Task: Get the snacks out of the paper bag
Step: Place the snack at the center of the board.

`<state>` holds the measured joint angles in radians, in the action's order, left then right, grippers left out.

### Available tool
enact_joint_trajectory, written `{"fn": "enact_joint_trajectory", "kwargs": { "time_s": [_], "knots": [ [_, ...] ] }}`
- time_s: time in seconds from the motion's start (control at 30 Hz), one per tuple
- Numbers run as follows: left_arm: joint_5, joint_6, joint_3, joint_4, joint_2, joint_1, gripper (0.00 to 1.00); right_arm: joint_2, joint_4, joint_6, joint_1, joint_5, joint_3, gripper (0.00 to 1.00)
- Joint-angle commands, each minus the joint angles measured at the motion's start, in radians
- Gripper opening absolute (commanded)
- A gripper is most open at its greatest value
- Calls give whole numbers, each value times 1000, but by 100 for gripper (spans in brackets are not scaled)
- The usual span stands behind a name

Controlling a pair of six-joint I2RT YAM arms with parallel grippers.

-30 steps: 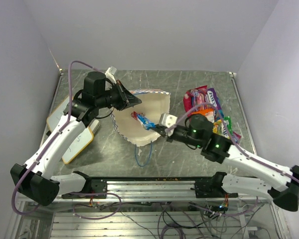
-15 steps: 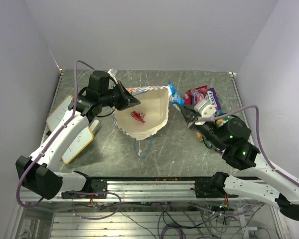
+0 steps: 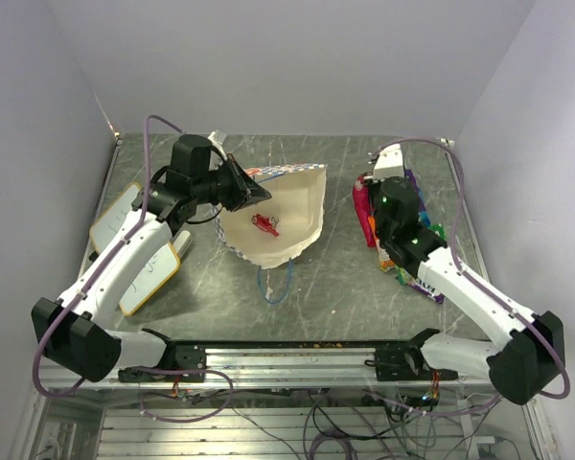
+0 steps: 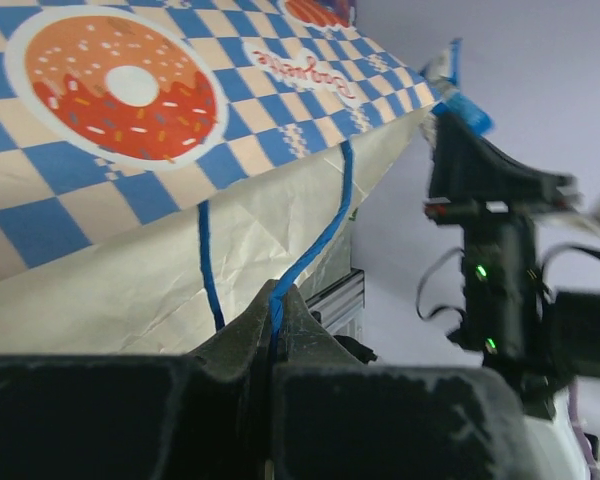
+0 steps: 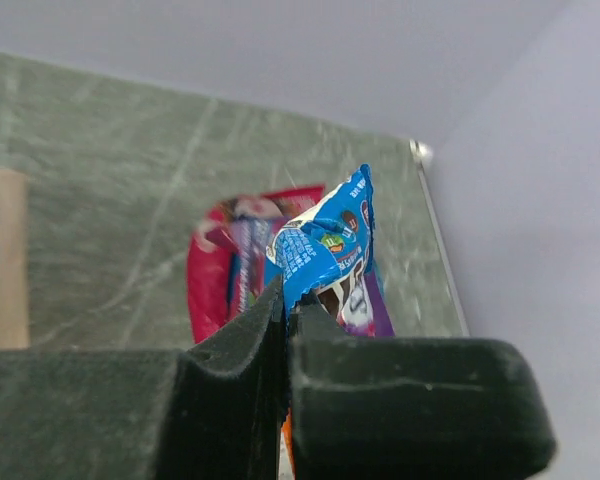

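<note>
The paper bag (image 3: pixel 280 228) lies on its side at the table's middle, its mouth open toward the front. One red snack (image 3: pixel 264 224) lies inside it. My left gripper (image 3: pixel 255 193) is shut on the bag's blue cord handle (image 4: pixel 315 245) and holds the upper side up; the checkered, doughnut-printed paper (image 4: pixel 130 100) fills the left wrist view. My right gripper (image 3: pixel 383 171) is shut on a blue snack packet (image 5: pixel 325 248) and holds it above a pile of snacks (image 3: pixel 410 251) on the right. A red packet (image 5: pixel 208 285) and a purple one (image 5: pixel 378 308) lie below it.
A yellow-edged whiteboard (image 3: pixel 134 247) lies at the left under my left arm. The bag's second blue handle (image 3: pixel 276 287) trails toward the front. The table's right edge (image 3: pixel 465 216) and the side wall are close to the snack pile.
My right gripper has carried the blue packet out of the bag and over to the snack pile on the right. My left gripper still holds the handle, lowered slightly.
</note>
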<state>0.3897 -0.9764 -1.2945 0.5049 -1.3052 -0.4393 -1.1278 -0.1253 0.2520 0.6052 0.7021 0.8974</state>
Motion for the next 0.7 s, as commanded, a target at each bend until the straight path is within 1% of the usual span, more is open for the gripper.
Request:
{"fn": "enact_joint_trajectory", "kwargs": {
  "time_s": [0.0, 0.07, 0.17, 0.33, 0.5, 0.53, 0.6, 0.63, 0.67],
  "knots": [
    [64, -16, 37, -111, 60, 5, 7, -45, 128, -277, -145, -70, -20, 0],
    [87, -13, 35, -136, 68, 5, 7, -81, 169, -319, -208, -109, -26, 0],
    [96, 14, 16, -122, 76, 4, 7, -123, 202, -323, -254, -126, -31, 0],
    [127, -15, 58, -190, 113, 4, 7, -165, 237, -282, -269, -94, -41, 0],
    [128, 9, 49, -147, 123, 4, 7, -167, 274, -295, -268, -89, -68, 0],
    [125, 8, 53, -147, 129, 4, 7, -167, 288, -313, -268, -87, -70, 2],
    [126, -3, 68, -161, 142, 4, 7, -168, 356, -361, -268, -90, -46, 13],
    [124, -6, 75, -165, 148, 5, 7, -161, 385, -381, -268, -95, -34, 21],
    [126, -7, 77, -165, 148, 4, 7, -147, 405, -399, -268, -108, -25, 31]
  ]
}}
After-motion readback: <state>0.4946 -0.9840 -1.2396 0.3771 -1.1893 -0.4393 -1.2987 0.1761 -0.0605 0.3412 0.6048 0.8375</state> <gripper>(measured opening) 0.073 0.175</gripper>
